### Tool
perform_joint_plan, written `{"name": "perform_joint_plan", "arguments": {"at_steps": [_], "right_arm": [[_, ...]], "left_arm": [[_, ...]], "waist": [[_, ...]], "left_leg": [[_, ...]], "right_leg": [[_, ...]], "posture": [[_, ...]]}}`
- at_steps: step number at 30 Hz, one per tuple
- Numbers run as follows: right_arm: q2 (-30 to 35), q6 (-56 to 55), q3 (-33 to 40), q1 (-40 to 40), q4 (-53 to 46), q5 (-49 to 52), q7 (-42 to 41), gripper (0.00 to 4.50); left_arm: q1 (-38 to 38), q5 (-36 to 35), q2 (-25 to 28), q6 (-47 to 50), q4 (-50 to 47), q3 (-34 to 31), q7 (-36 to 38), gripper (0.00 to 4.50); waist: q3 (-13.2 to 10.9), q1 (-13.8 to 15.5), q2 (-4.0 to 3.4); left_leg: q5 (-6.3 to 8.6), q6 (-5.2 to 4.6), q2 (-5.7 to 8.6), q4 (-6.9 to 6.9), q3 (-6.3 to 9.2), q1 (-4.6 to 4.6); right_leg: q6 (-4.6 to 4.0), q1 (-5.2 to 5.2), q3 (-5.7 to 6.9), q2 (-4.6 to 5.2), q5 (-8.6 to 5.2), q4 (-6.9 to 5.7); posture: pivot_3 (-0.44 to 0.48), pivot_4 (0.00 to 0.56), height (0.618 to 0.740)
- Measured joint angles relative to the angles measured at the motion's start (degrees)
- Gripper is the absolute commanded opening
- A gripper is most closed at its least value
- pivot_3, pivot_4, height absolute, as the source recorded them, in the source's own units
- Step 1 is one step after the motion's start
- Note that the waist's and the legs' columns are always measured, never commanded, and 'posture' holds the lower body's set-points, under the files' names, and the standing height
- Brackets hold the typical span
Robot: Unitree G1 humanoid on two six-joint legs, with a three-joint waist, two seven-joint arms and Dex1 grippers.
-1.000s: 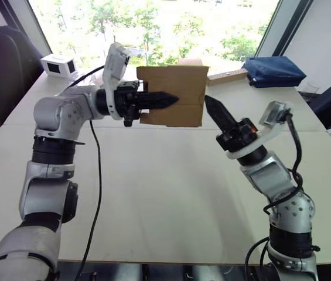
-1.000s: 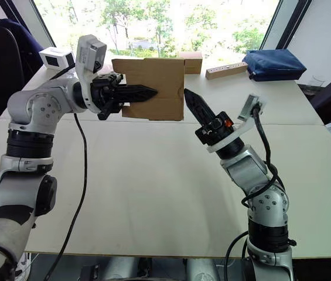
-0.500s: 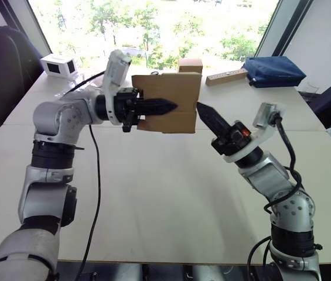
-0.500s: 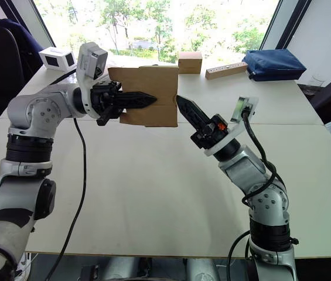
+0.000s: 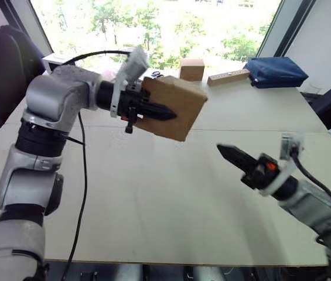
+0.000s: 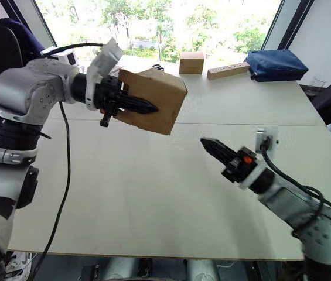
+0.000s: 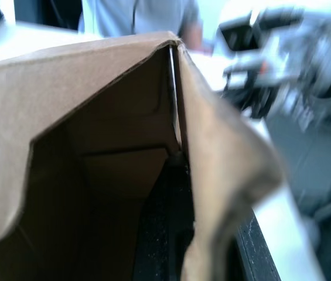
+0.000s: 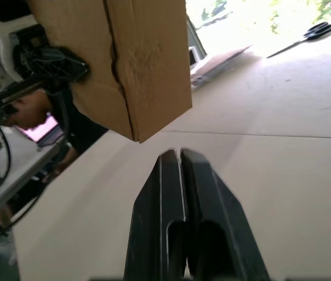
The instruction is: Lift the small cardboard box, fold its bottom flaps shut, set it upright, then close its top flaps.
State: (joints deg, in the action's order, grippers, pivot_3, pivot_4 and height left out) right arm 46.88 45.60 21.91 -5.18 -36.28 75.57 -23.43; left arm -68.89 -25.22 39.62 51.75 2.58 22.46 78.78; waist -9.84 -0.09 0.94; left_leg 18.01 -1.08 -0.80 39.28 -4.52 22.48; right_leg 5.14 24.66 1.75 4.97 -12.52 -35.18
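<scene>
Since a second ago the right gripper has pulled away from the box toward 4 o'clock and now hangs low over the table, well apart from it. Box itself has rotated in the air, corner now pointing down toward the table.

Left gripper: fingers clamped on one wall of the box, one finger outside on the near face, the other inside — left wrist view looks into the open interior past a flap. Right gripper fingers pressed together, nothing held; its wrist view looks up at the box's lower corner.

Box held aloft at about 11 o'clock from table centre, clear of the surface. Long axis tilted, running from upper left down to lower right; open end faces back toward the left arm.

Step in hand, as I judge it: box lifted, bottom flaps already folded, box being turned to be set upright. Next move calls for the left arm to lower the box onto the table and let go while the right stays clear.
</scene>
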Motion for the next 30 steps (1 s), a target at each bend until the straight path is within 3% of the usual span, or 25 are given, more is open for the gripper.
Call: {"name": "perform_joint_plan", "arguments": {"at_steps": [2, 5, 10, 18, 25, 28, 30], "right_arm": [[5.7, 1.5, 2.5, -2.4, -2.7, -2.3, -3.2, 0.04], [8.6, 1.9, 3.2, -3.0, -5.3, -4.0, -5.4, 0.04], [11.4, 1.8, 3.0, -3.7, -8.2, -9.8, -7.6, 0.04], [6.9, 1.5, 1.2, -7.3, -12.4, -11.5, -2.7, 0.04], [6.0, 1.5, 0.3, -6.9, -13.1, -11.7, 0.7, 0.04], [6.1, 1.5, 0.2, -6.8, -13.0, -12.1, 0.7, 0.00], [6.1, 1.5, -0.1, -6.0, -12.8, -12.4, 0.2, 0.00]], "left_arm": [[-1.6, 2.9, 1.8, 1.8, -4.2, 7.0, 2.0, 0.00], [-4.9, 8.1, 2.5, 1.8, -6.2, 15.3, 4.2, 0.00], [-8.3, 15.6, -4.8, 5.1, -4.0, 27.2, 3.2, 0.00], [-7.4, 22.5, -6.5, 1.1, -4.6, 34.8, 3.6, 0.00], [-6.5, 24.0, -7.7, 2.3, -6.3, 35.4, 5.1, 0.00], [-6.4, 24.6, -8.7, 5.1, -6.9, 35.5, 4.9, 0.82], [-6.4, 24.5, -10.5, 7.9, -7.5, 35.8, 4.7, 1.68]], "waist": [[0.0, -0.2, 0.06], [0.0, -0.1, 0.05], [0.0, 0.9, 0.07], [0.0, 0.8, 0.09], [0.0, 0.9, 0.07], [0.0, 0.9, 0.05], [0.0, 0.9, 0.05]], "left_leg": [[0.00, 0.01, -0.04, 0.02, 0.03, 0.00], [-0.02, 0.03, -0.05, 0.02, 0.09, -0.04], [-0.02, 0.03, -0.03, 0.03, 0.11, 0.06], [-0.02, 0.02, -0.06, 0.11, 0.12, 0.15], [0.02, -0.04, -0.13, 0.41, 0.14, 0.17], [0.09, -0.16, -0.13, 0.52, 0.15, 0.21], [0.12, -0.21, -0.13, 0.64, 0.17, 0.29]], "right_leg": [[-0.09, 0.00, -0.01, -0.15, -0.05, 0.03], [-0.16, -0.01, -0.03, -0.29, -0.10, 0.02], [-0.09, 0.02, -0.05, -0.29, -0.15, 0.06], [-0.03, 0.11, -0.07, -0.28, -0.16, 0.01], [-0.07, 0.02, -0.08, -0.27, -0.18, -0.05], [-0.05, -0.01, -0.07, -0.28, -0.18, -0.05], [-0.05, 0.00, -0.07, -0.28, -0.18, -0.06]], "posture": [[0.000, 0.150, 0.740], [0.000, 0.150, 0.740], [0.000, 0.150, 0.740], [0.000, 0.150, 0.740], [0.000, 0.150, 0.740], [0.000, 0.150, 0.740], [0.000, 0.150, 0.740]]}}
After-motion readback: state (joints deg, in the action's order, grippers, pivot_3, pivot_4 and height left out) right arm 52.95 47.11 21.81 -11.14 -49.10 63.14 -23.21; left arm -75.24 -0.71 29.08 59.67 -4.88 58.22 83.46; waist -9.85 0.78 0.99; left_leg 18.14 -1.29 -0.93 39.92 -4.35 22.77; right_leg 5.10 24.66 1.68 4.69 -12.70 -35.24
